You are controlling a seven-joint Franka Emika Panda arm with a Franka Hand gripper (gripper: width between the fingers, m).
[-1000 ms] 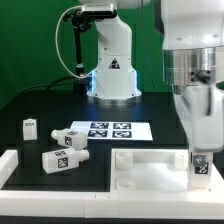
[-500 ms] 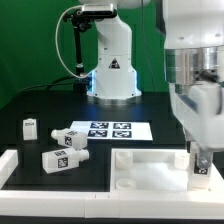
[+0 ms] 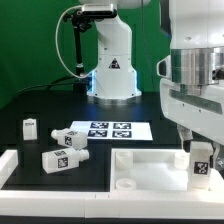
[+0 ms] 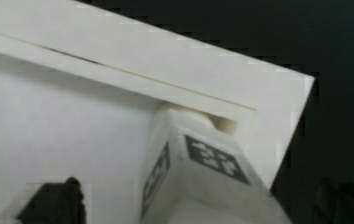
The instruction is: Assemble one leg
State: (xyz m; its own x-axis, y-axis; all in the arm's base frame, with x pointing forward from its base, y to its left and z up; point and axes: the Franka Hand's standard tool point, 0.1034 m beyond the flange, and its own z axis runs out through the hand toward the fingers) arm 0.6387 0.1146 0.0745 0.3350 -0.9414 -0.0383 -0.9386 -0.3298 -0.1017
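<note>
A white leg [image 3: 201, 164] with a black-and-white tag stands upright at the corner of the large flat white panel [image 3: 150, 172] on the exterior view's right. My gripper [image 3: 198, 140] hangs just above it, open. In the wrist view the leg [image 4: 202, 160] stands between the two dark fingers [image 4: 53, 202], with a gap on each side, at the corner of the panel [image 4: 85, 110]. Three more white tagged legs lie on the exterior view's left: one [image 3: 30, 126] at the far left, one [image 3: 71, 138] by the marker board, one [image 3: 61, 159] nearer the front.
The marker board [image 3: 106, 130] lies flat at the table's middle. A white raised border [image 3: 10, 166] runs along the front left. The arm's base [image 3: 111, 70] stands at the back. The panel has round holes.
My gripper has opened and released the leg, which stays standing at the panel's corner. The other legs have not moved.
</note>
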